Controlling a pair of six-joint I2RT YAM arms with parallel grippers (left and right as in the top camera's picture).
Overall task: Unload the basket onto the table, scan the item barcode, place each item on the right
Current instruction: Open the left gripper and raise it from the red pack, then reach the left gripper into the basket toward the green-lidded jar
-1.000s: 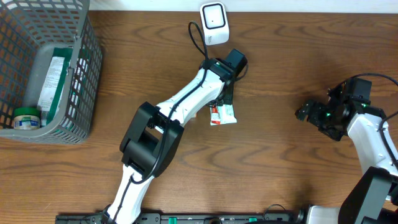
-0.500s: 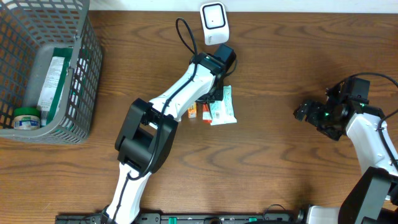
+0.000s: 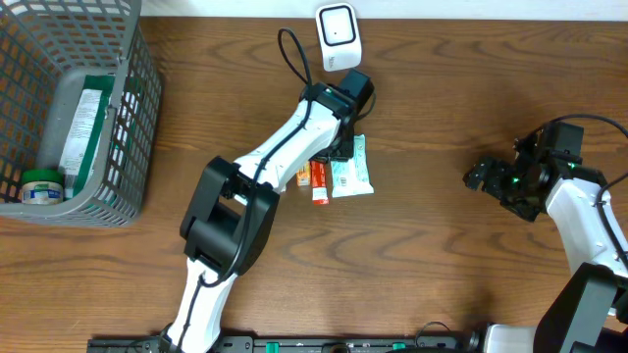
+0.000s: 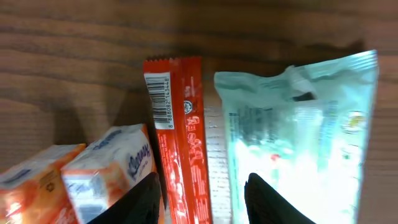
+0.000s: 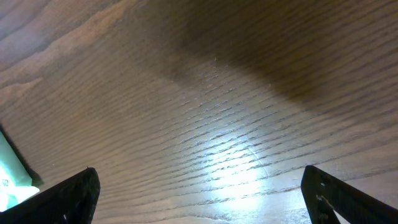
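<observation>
Surface: brown wood-grain table (image 3: 471,88).

Item 1: slim red foil stick packet (image 4: 180,124), lying flat at frame centre in the overhead view (image 3: 320,184). Its long axis runs top to bottom of the frame. In the left wrist view a white barcode label (image 4: 158,99) sits at its upper end; the digits are too small to read surely.

Item 2: pale mint plastic pouch (image 4: 298,143), just right of the red packet and parallel to it. Its print is unreadable.

Item 3: orange-and-white carton pair (image 4: 106,174), lower left, with illegible blue script.

Item 4: white barcode scanner (image 3: 338,36), top centre.

Item 5: grey wire basket (image 3: 128,118), upper left.

Left gripper (image 4: 204,193): fingers parted wider than the red packet and straddling it.

Right gripper (image 5: 199,193): fingers spread wide over bare wood.
</observation>
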